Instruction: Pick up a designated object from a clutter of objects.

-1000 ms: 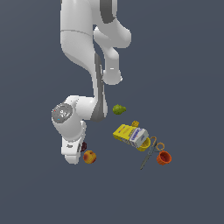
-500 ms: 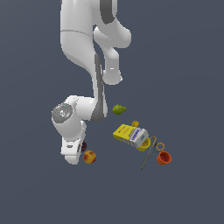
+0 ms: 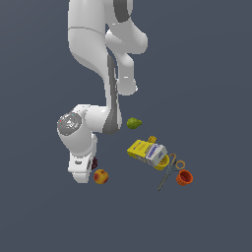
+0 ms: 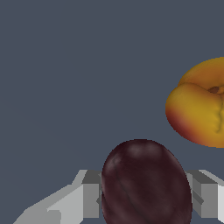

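I have the arm point(image 3: 93, 74) folded low, its gripper point(image 4: 144, 197) down at the floor. My wrist view shows the jaws on either flank of the dark plum point(image 4: 146, 183), touching it, so they look clamped on it. The red-orange fruit point(image 3: 101, 176) lies near the plum, at its 5 o'clock in the exterior view. The green pear point(image 3: 133, 123) sits well apart at 2 o'clock.

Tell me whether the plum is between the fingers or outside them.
Between them: in the wrist view the plum fills the gap, a grey finger on each side. Actual contact cannot be told.
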Controlling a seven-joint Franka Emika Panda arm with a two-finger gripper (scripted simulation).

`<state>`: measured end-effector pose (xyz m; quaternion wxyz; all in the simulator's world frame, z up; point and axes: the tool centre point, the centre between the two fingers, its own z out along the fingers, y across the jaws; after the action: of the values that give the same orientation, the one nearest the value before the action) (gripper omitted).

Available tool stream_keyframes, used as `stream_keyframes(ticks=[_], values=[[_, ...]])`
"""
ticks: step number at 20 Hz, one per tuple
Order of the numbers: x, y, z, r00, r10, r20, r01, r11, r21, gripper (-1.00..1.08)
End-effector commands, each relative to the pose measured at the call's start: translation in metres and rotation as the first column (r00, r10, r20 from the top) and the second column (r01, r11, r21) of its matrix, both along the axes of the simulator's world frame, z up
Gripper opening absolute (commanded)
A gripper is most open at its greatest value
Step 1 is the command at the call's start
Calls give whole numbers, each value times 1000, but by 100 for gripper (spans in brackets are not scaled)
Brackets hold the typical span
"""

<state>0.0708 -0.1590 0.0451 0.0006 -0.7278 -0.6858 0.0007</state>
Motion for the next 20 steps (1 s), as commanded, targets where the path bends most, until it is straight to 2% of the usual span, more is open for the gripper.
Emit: stream_keyframes(ticks=[1, 8, 20], values=[[0, 3, 13, 1000, 1, 2, -1, 1000, -1, -100], [-1, 18, 72, 1000, 2, 0, -2, 1000, -2, -100], [-3, 54, 216, 1000, 6, 0, -6, 1000, 0, -100]])
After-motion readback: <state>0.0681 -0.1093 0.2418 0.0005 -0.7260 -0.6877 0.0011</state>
